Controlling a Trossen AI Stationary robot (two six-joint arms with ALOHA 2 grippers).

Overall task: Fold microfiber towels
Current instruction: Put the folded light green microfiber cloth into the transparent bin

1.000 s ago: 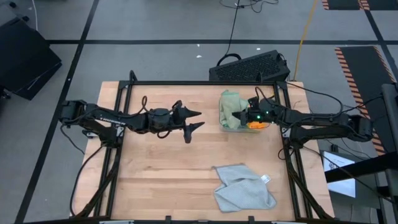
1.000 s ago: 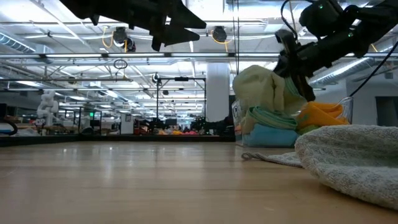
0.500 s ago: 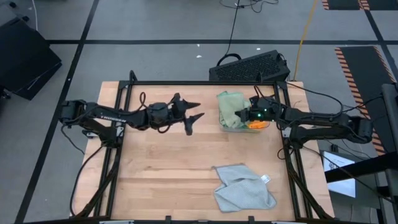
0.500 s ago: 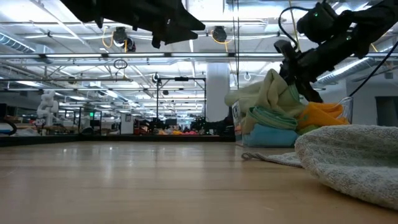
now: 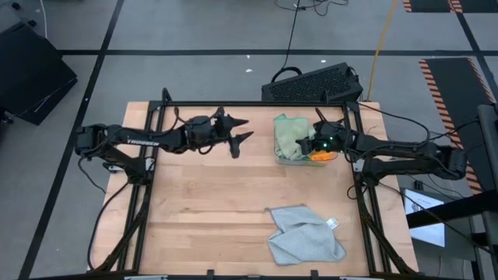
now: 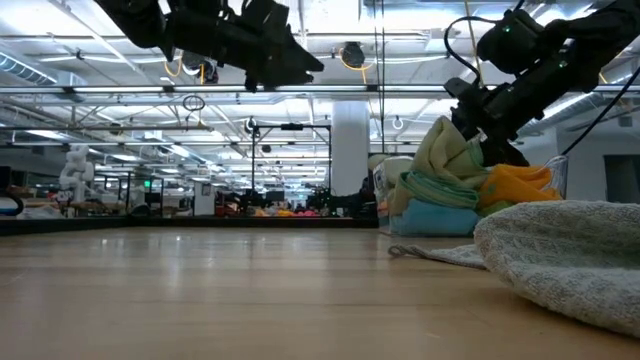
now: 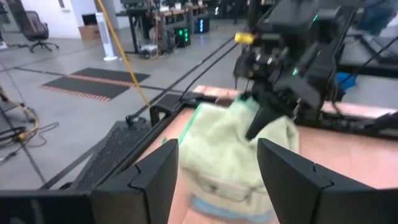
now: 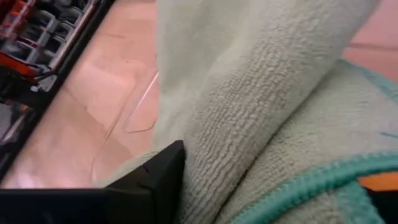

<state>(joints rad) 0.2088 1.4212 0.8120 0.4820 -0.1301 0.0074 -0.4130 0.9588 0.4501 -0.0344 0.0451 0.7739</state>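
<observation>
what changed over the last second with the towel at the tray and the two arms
The right hand lowered the pale green towel onto the pile in the clear tray and opened, letting go; it now lies slumped on top. The left hand, open above the table, swung toward the far edge. The grey towel at the near edge and the other towels in the tray stayed put.

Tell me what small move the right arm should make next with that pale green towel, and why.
Probably lift the right gripper straight up off the pale green towel. It now lies on the pile in the tray, and the fingers look parted.
</observation>
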